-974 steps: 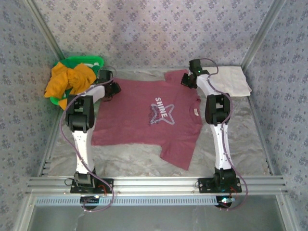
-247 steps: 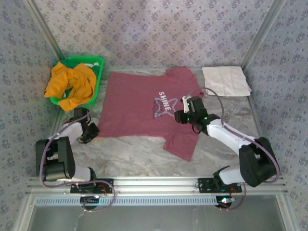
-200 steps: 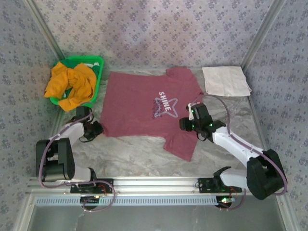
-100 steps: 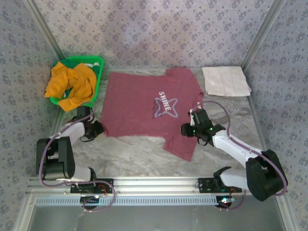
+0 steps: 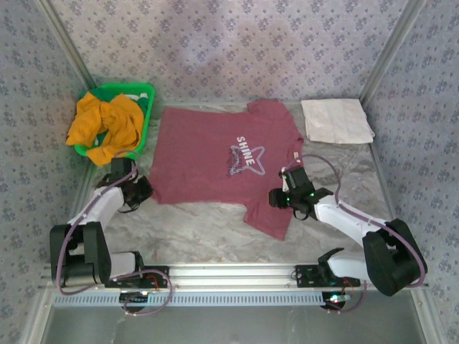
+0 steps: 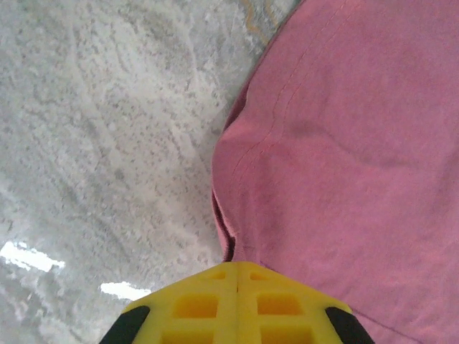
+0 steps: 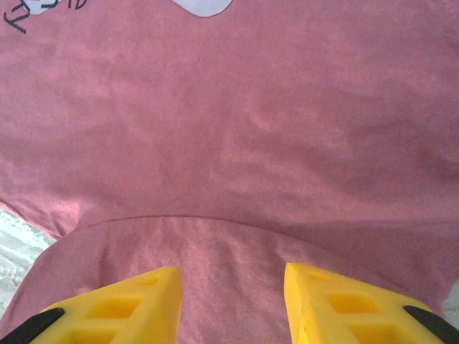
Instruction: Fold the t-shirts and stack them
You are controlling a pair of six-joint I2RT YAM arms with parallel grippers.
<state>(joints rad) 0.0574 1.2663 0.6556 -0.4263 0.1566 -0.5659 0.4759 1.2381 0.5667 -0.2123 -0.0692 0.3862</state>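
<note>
The maroon t-shirt [image 5: 215,161] with the white "SHINE" star print lies spread flat on the table, chest up. My left gripper [image 5: 140,189] is at its near left corner. In the left wrist view its yellow fingers [image 6: 237,271] are pressed together, and the shirt's creased hem [image 6: 231,236] runs in under their tips. My right gripper [image 5: 277,196] hovers open over the near right sleeve [image 7: 215,251], both fingers above the cloth. The mustard-orange t-shirt [image 5: 104,125] is bunched up, hanging over the basket.
A green plastic basket [image 5: 140,92] stands at the back left under the orange shirt. A folded white cloth [image 5: 337,120] lies at the back right. Bare marbled table [image 5: 186,229] runs along the near side, with patterned walls all round.
The right gripper has slid down the shirt's right side to the near sleeve. The left gripper has moved from the shirt's far left corner to its near left corner.
</note>
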